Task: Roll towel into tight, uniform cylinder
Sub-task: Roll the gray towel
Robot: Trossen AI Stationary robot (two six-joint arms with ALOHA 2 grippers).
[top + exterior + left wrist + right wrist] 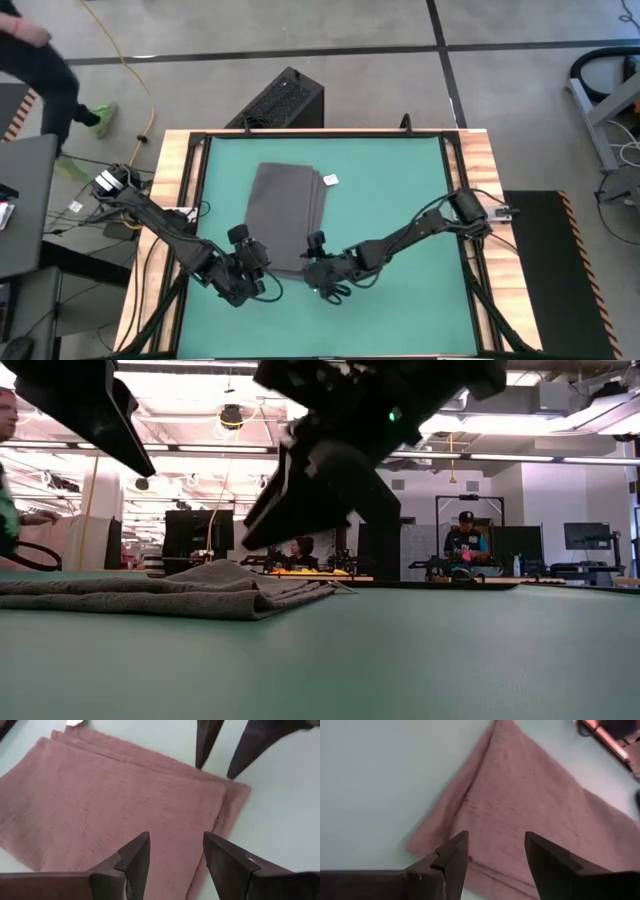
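The high view looked straight down on the whole table (470, 160). The low view sat level at mat height. Both wrist views hung close over the towel (125, 805), shared by all.

Open green mat (400, 190) all around the flat towel (288, 205), both grippers crowding its near edge

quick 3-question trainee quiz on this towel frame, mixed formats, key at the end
1. True or false: the towel is already rolled into a cylinder.
2. Which edge of the towel are the left claw and right claw positioned at: A) the one nearest the arms, B) the one by the white tag?
3. Fill in: both claws are ____, gripping nothing.

Key: 1 false, it lies folded flat on the green mat; 2 A; 3 open.
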